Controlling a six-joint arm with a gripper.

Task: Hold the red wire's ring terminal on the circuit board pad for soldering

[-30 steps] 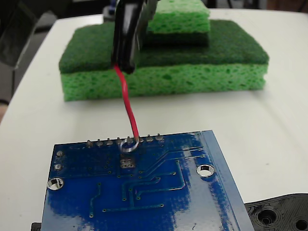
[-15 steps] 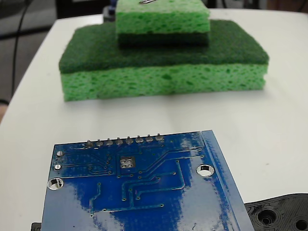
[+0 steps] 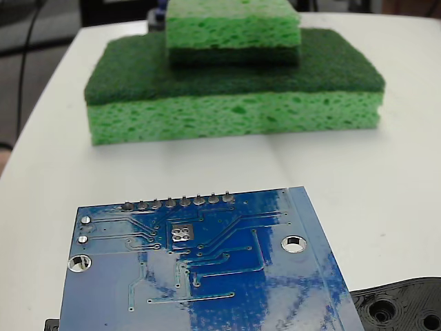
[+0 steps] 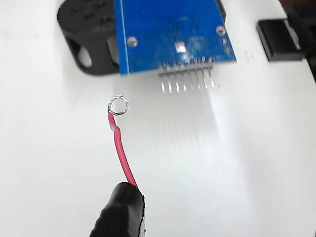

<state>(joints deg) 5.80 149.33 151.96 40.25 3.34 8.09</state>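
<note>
The blue circuit board (image 3: 207, 276) lies at the front of the fixed view, and its square silver pad (image 3: 181, 233) is bare. No wire or gripper shows in that view. In the wrist view the red wire (image 4: 121, 158) rises from the gripper's black fingertips (image 4: 121, 212) at the bottom edge. Its ring terminal (image 4: 118, 105) hangs over the white table, left of and short of the pin row (image 4: 187, 81). It is well apart from the board (image 4: 168, 34) and the pad (image 4: 180, 47). The gripper's fingers show at the bottom of the frame, and the wire is carried with them.
Stacked green sponges (image 3: 234, 89) stand behind the board in the fixed view. A black plastic part with holes (image 3: 400, 307) lies at the front right. In the wrist view a black part (image 4: 86, 34) sits under the board's left side and a black block (image 4: 276, 37) at the right.
One second ago the ring rested at the pin row just above the pad. The arm has since lifted away with the wire and left the fixed view.
</note>
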